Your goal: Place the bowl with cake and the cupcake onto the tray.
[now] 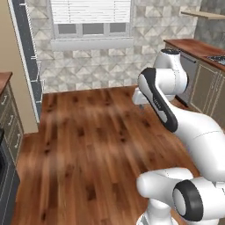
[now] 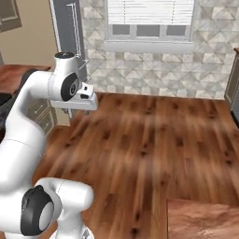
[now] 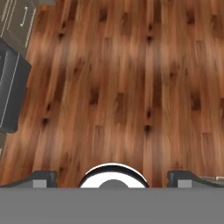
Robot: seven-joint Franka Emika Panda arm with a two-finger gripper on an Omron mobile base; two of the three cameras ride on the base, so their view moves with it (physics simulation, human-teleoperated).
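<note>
Above the floor: we are seeing the gripper [image 3: 112, 177] hanging over bare wooden floor [image 3: 131, 87], facing down at the planks.
Pincer: we are reading it as released, its two dark fingertips [image 3: 43, 177] standing wide apart at the near edge of the hand view, nothing between them.
Arm: we are watching the white arm [image 1: 169, 101] folding up from the base, its hand [image 2: 86, 98] held well above the floor.
Task's things: we are finding no bowl with cake, cupcake or tray in these pictures, so we cannot tell where they are.
Far side: we are looking at a window with blinds [image 1: 90, 17] set in a tiled wall [image 1: 96, 66].
Right side: we are seeing a wood-topped counter [image 1: 197, 46] with cabinets below.
Left side: we are seeing dark cabinets [image 1: 9, 127] near the wall.
Near right: we are noticing a brown countertop corner [image 2: 203, 219] in the right base view.
</note>
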